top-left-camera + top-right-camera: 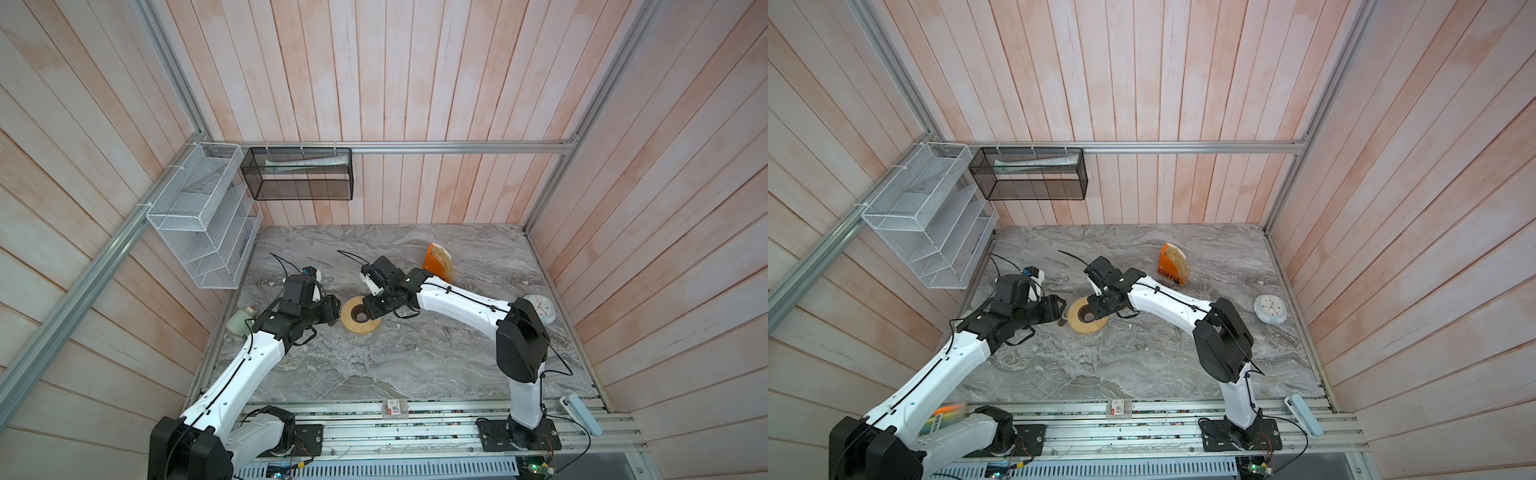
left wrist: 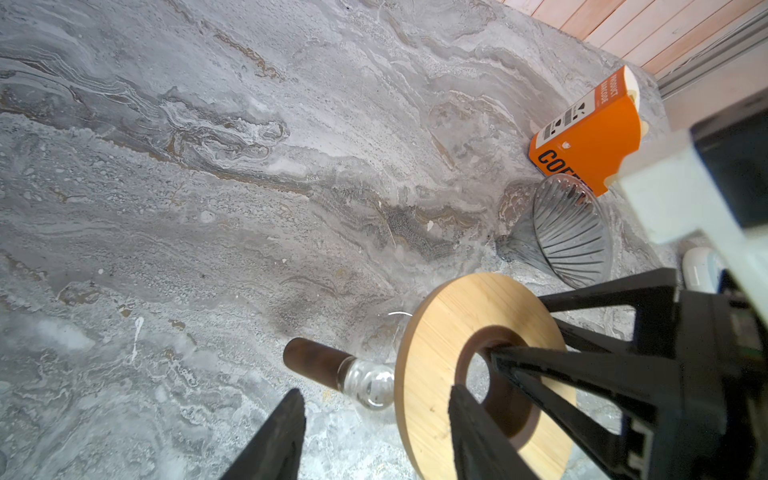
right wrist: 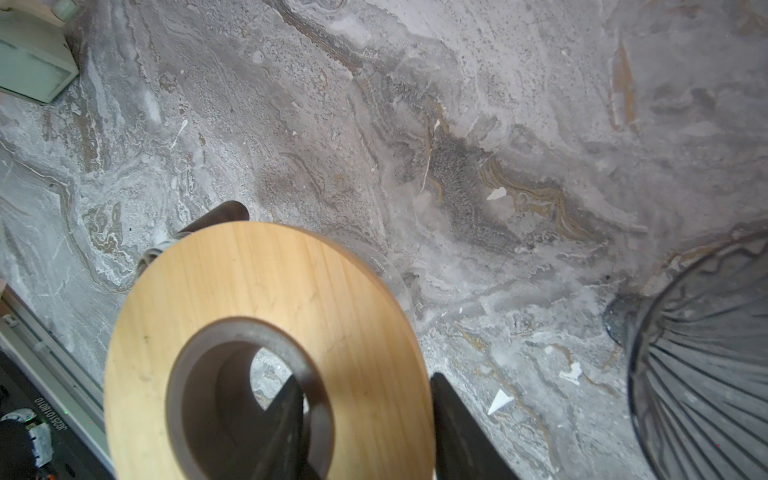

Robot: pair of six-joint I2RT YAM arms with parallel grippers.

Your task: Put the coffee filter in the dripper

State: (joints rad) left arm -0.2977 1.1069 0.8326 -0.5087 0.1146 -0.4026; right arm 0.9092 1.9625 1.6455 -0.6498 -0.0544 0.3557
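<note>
Standing in the box point(image 1: 1168, 271) at 1 o'clock, the coffee filter point(image 1: 1178, 258) is untouched; the dripper point(image 2: 569, 237) stands empty between box and wooden ring point(image 1: 1090, 329). Left tool point(image 2: 376, 390) spread; right tool point(image 3: 368, 378) straddles that ring.

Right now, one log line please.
right gripper straddles wooden ring | left gripper open | dripper upright | coffee filter in orange box

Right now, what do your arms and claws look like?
The left arm and right arm are white shells with black joint housings and thin black cables clipped along them. The left claw and right claw are matte black with tapering fingers.
</note>
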